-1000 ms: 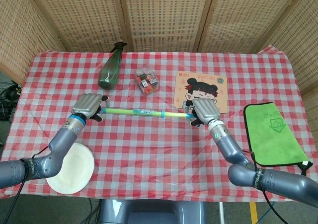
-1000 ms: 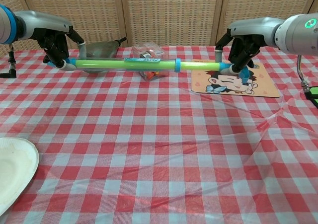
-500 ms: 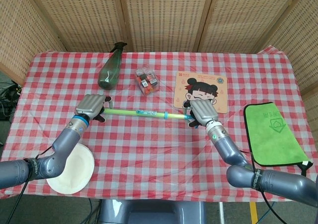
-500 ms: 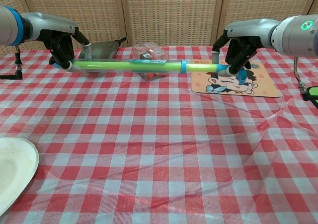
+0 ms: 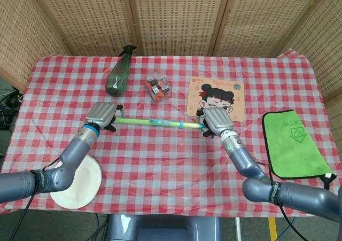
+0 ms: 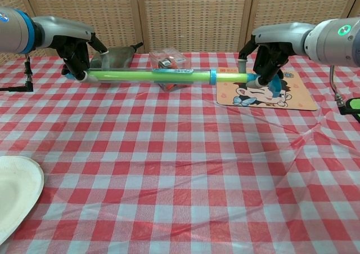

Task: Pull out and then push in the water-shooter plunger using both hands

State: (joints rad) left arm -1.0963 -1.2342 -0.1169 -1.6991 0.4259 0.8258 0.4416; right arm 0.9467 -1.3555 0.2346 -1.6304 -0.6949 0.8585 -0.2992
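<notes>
Long green plastic water-shooter tube with blue rings [image 5: 152, 123] [image 6: 152, 76]: held level above the red-checked table [image 5: 171, 155] [image 6: 180, 169], centre. Left hand [image 5: 102, 114] [image 6: 76, 54], nine o'clock end, fingers clenched on the tube. Right hand [image 5: 216, 120] [image 6: 269, 57], three o'clock end, fingers grasping the plunger end. Dark green glass bottle [image 5: 119, 71], eleven o'clock.

- Bright, even indoor light from above — both views are sharp, colours clean.
- Shadows are soft and short under the left hand [image 5: 103, 114] and right hand [image 5: 215, 121].
- Faint sheen on the tablecloth [image 6: 185, 169] folds — no harsh glare.
</notes>
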